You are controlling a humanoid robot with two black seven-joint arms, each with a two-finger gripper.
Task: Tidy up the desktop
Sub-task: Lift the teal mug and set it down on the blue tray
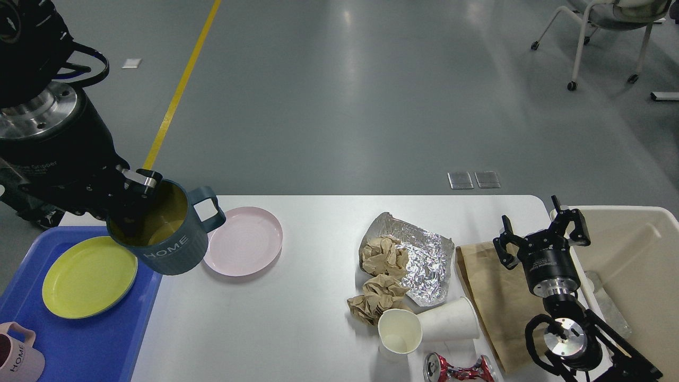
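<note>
Two in tray: yellow plate, pink mug
Left gripper: pinching blue mug rim
Right gripper: spread, idle
Left on counter: pink plate, trash

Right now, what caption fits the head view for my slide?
Left gripper lifts a dark teal ceramic mug beside the blue plastic tray; rubbish litters the white desktop.

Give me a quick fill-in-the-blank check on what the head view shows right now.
1. The left claw grips a teal mug printed with the word ____.
2. The blue tray holds a plate coloured ____.
3. The right claw hangs open over the brown ____ bag.

Missing words: HOME; yellow; paper
</note>
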